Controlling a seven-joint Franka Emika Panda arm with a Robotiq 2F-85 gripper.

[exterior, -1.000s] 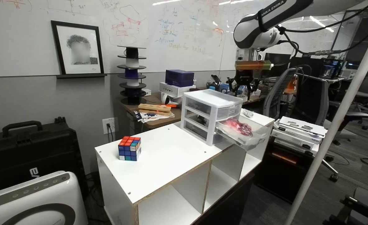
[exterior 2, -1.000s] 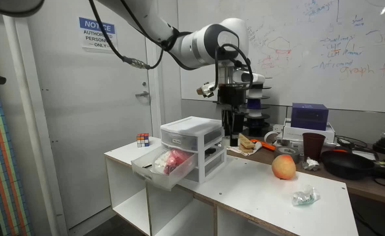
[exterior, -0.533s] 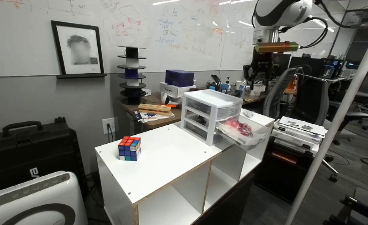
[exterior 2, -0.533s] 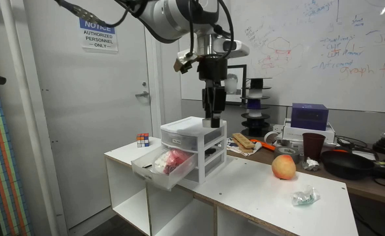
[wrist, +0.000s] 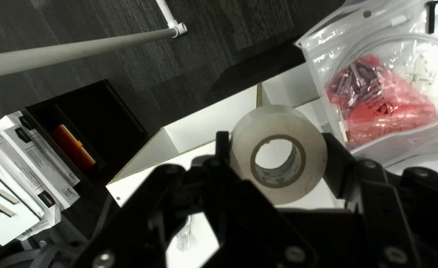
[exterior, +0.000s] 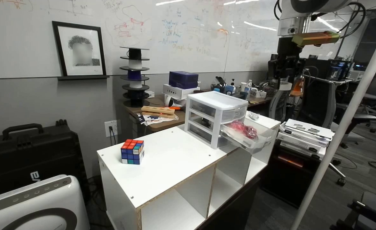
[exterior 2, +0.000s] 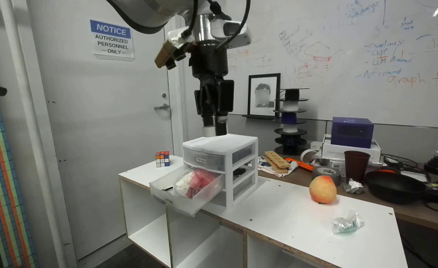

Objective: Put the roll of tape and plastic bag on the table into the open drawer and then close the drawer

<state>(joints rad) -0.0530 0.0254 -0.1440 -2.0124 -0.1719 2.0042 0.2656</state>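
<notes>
Pale tape roll (wrist: pixel 278 121) aloft, clear plastic bag (exterior 2: pixel 347 223) (crumpled, faintly green) on white table (exterior 2: pixel 278 212), drawer (exterior 2: pixel 207 198) open

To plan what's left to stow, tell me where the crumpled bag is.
In an exterior view, the crumpled bag lies on the table, toward the picture's right, below and right of the fruit.

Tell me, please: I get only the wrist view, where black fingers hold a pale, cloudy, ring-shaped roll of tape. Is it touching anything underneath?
Observer: No, the black two-fingered gripper holds the pale roll of tape in the air, clear of a small white plastic three-drawer unit.
Visitor: Is that whole thing open?
Observer: No, its translucent top drawer looks shut.
Visitor: Does the flat white table hold anything I miss?
Observer: Yes, for one, a round yellow-and-red fruit, perhaps imitation, near the crumpled clear plastic bag.
</notes>
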